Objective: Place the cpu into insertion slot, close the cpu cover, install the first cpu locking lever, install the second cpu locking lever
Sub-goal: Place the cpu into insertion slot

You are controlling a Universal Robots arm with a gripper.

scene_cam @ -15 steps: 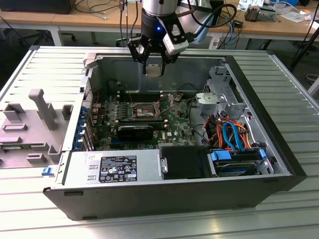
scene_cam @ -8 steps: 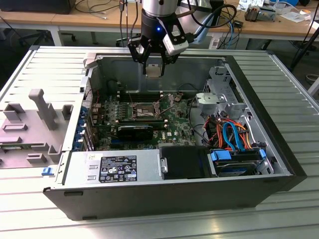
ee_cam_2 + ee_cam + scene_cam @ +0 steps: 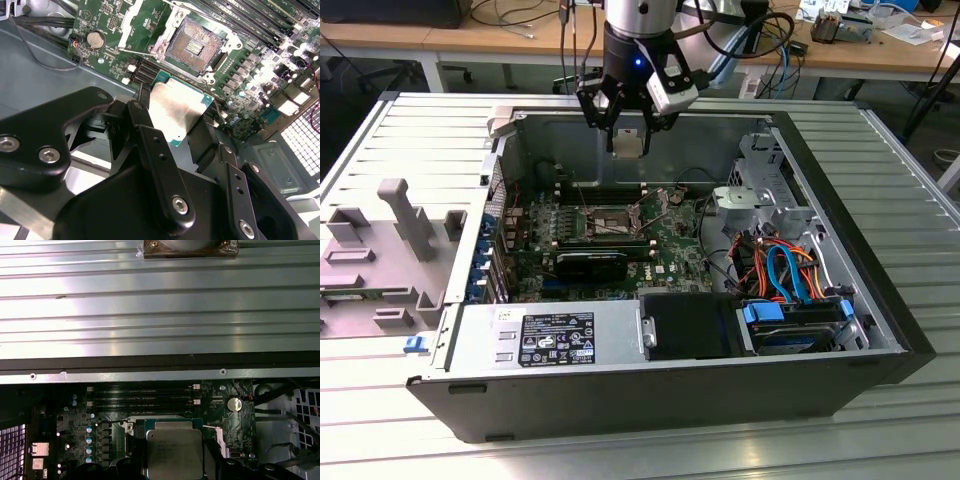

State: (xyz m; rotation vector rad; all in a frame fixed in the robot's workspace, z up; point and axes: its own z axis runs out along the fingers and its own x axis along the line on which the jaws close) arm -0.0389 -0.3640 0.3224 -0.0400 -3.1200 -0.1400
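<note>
Fingers (image 3: 146, 126) clamped on the cpu (image 3: 177, 112), arm vertical, wrist pointing down, above the insertion slot (image 3: 192, 47).

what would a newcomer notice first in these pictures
The black end effector hangs over the open computer case, gripping the cpu by its edges. On the green circuit board, in the second wrist view, the insertion slot sits uncovered and empty.
</note>
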